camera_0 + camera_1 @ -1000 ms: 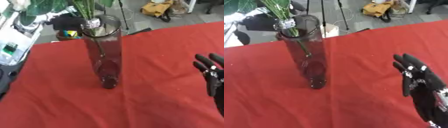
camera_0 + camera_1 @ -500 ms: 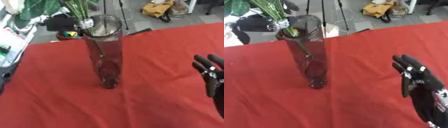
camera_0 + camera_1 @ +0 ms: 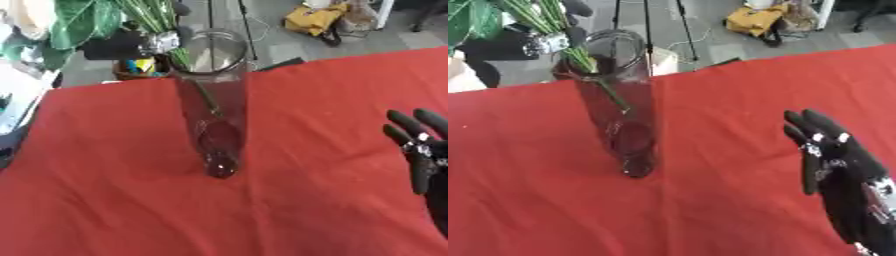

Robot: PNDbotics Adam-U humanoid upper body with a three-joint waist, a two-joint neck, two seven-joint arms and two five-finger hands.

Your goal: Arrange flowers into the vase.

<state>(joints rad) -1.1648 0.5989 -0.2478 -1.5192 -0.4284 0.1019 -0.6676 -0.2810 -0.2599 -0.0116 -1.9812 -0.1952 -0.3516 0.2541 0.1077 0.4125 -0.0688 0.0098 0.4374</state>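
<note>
One bunch of flowers (image 3: 553, 30) sits with its stems partly inside the vase (image 3: 619, 107), upright on the red counter (image 3: 105, 200). We should lower the stems straight down and avoid tipping the glass. Our right hand (image 3: 833, 165) idles open, holding nothing. Only the right eye view shows its palm; the left hand is beside the stems.

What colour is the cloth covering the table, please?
Red tablecloth, seen best in the left eye view.
</note>
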